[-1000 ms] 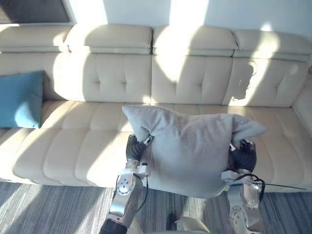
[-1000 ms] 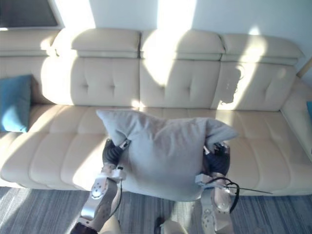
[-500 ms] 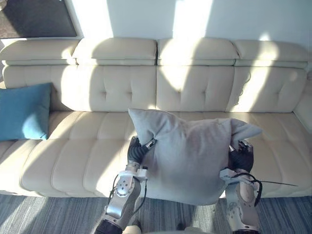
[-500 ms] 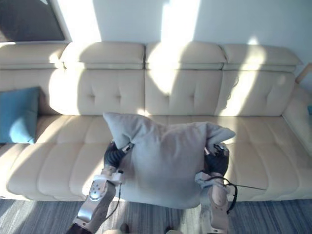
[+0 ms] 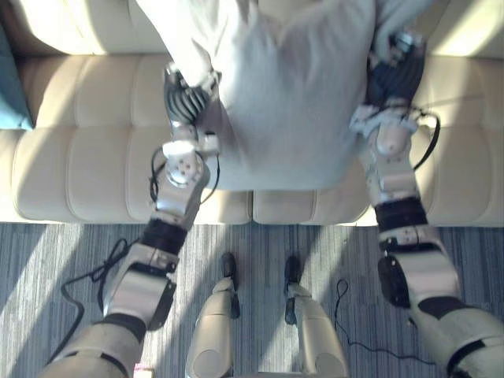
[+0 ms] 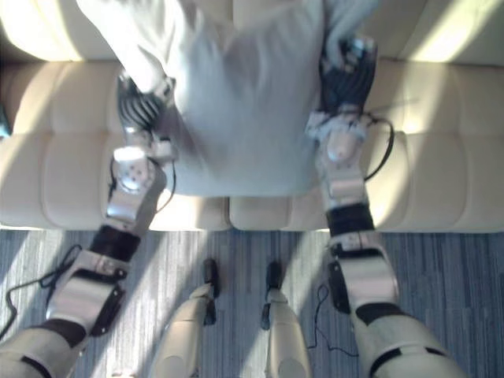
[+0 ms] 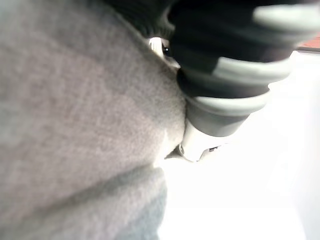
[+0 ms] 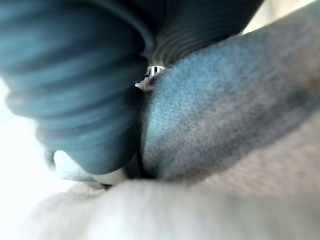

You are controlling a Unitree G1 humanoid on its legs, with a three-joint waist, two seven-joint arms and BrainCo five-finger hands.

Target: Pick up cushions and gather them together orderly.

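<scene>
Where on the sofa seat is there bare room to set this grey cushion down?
The sofa seat is bare between the left hand and the blue cushion at the far left, and again right of the right hand. The middle is crowded: the grey cushion hangs there between both hands.

Home living room, I'd say. I'm facing a long cream sofa [image 5: 87, 165] with a padded seat split into sections. Grey striped carpet [image 5: 31, 244] runs right up to the sofa's front. A teal cushion [image 5: 9, 87] sits on the sofa towards its left end. Sun patches fall across the sofa seat.
</scene>
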